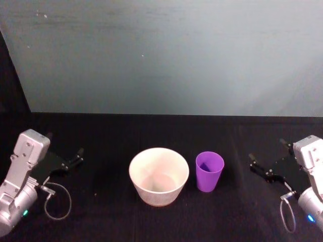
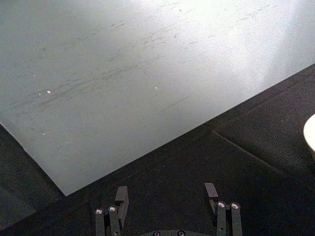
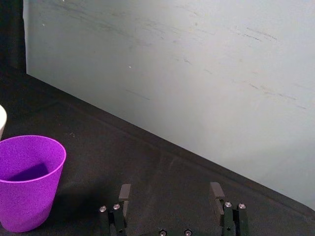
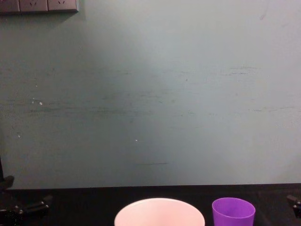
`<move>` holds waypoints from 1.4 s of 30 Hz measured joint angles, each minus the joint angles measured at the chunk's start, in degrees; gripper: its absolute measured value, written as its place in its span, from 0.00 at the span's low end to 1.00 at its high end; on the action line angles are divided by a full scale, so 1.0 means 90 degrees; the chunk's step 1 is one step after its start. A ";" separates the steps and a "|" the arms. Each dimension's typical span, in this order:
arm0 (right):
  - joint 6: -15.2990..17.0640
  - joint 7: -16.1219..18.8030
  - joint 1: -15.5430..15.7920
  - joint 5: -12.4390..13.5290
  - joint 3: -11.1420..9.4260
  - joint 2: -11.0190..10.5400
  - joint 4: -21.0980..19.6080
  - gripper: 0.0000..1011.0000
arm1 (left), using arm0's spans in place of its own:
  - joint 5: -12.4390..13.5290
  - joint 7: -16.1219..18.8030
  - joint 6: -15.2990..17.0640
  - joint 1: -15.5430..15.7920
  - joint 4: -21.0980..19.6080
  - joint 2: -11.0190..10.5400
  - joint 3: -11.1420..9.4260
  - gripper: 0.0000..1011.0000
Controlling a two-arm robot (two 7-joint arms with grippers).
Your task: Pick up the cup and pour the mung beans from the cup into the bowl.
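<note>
The purple cup (image 1: 209, 171) stands upright on the black table, just right of the pale bowl (image 1: 159, 176), with a small gap between them. The chest view shows the bowl (image 4: 160, 214) and the cup (image 4: 233, 212) at its lower edge. Mung beans are hidden; the cup's inside shows just shadow. My right gripper (image 1: 266, 150) is open, low over the table, well to the right of the cup (image 3: 29, 182). My left gripper (image 1: 65, 144) is open, far left of the bowl. Both hold nothing.
A grey-green wall (image 1: 166, 55) rises behind the black table (image 1: 106, 136). Bare cloth lies between each gripper and the two vessels. A loop of cable (image 1: 58, 201) hangs at the left wrist. The bowl's rim (image 2: 310, 132) shows in the left wrist view.
</note>
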State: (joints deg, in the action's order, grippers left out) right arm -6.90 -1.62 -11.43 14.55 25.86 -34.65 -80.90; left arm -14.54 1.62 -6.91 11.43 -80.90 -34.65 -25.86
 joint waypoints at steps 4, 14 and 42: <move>0.0000 0.0000 0.0000 0.0000 0.0000 0.0000 0.0000 0.99 | 0.0000 0.0000 0.0000 -0.0001 0.0000 0.0000 0.0000 0.99; 0.0000 0.0000 0.0000 0.0000 0.0000 0.0000 0.0000 0.99 | 0.0000 0.0000 0.0000 0.0000 0.0000 0.0000 0.0000 0.99; 0.0000 0.0000 0.0000 0.0000 0.0000 0.0000 0.0000 0.99 | 0.0000 0.0000 0.0000 0.0000 0.0000 0.0000 0.0000 0.99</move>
State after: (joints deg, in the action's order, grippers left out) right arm -6.91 -1.62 -11.43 14.55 25.86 -34.65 -80.90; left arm -14.55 1.62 -6.91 11.43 -80.90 -34.65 -25.86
